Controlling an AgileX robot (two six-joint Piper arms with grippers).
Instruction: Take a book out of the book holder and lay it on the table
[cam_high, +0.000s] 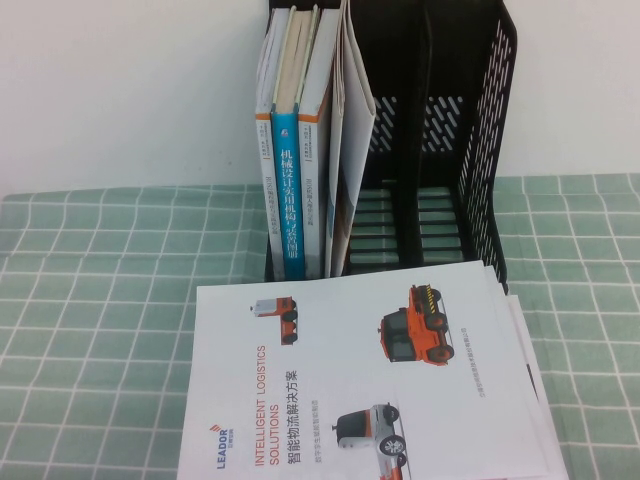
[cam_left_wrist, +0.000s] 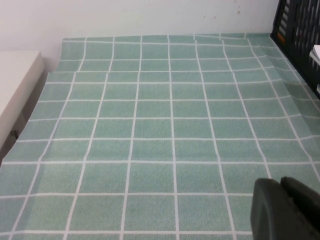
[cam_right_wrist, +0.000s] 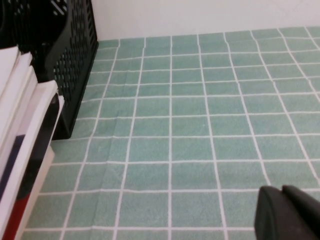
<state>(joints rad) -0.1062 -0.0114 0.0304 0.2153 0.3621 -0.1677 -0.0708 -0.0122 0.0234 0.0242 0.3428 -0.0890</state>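
Looking down from the high view, the book (cam_high: 357, 120) to pull seems to be the thin pale booklet standing in the black file rack (cam_high: 495, 140). It sits just right of the thick white-spined book (cam_high: 286, 190), and its top flops over toward the empty compartments. Its cover isn't readable from here, so that's my best guess. The long axis runs upright and a little tilted, with the thin edge facing the robot.

Neither arm shows in the high view. The right gripper (cam_right_wrist: 286, 210) hangs low over bare checked cloth to the right of the rack, fingers pinched fully together and holding nothing. The left gripper (cam_left_wrist: 284, 207) sits over the cloth on the other side, with the rack only at the far edge of its view. It's closed and empty too. The right one looks nearer to me, so the book lies ahead of it and to its left.

Materials: the rack is rigid perforated plastic with slotted walls, and the booklet is floppy glossy paper, so it'll bend when it's pinched. A white LEADOR brochure (cam_high: 350, 400) lies flat on a stack in front of the rack. The bench (cam_high: 90, 300) cloth is soft and slightly rumpled.
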